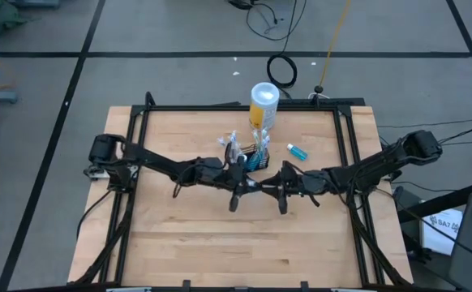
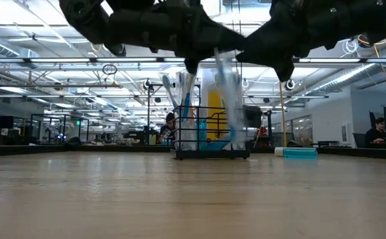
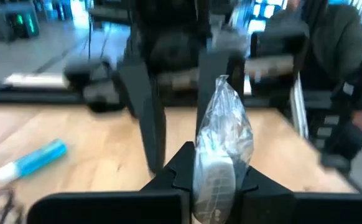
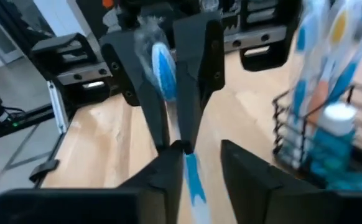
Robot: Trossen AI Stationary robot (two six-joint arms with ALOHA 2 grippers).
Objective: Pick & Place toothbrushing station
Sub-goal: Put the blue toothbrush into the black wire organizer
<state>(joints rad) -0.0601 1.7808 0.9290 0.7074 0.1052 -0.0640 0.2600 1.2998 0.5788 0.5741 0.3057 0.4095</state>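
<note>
A toothbrush (image 2: 227,93) in a clear wrapper hangs roughly upright above the table's middle, between my two grippers, which meet there level. My left gripper (image 3: 215,180) is shut on it. My right gripper (image 4: 203,168) faces it from the other side, open, with the blue handle (image 4: 192,177) running down between its fingers, close to one of them. The black wire basket (image 1: 252,159) stands on the table just behind, holding several wrapped toothbrushes (image 4: 321,56) upright. My left gripper pinches the wrapped toothbrush (image 3: 221,143) between its two fingers, which come level from the table's left and lie across it. The crinkled wrapper end (image 3: 226,93) stands above the fingers. The brush hangs upright, clear of the table. My right gripper: I cannot tell whether its finger (image 4: 165,177) touches the handle.
A white-and-yellow canister (image 1: 264,105) stands behind the basket near the far edge. A small blue tube (image 1: 297,152) lies on the table to the basket's right. The near half of the wooden table (image 1: 244,243) is bare. People sit in the room beyond.
</note>
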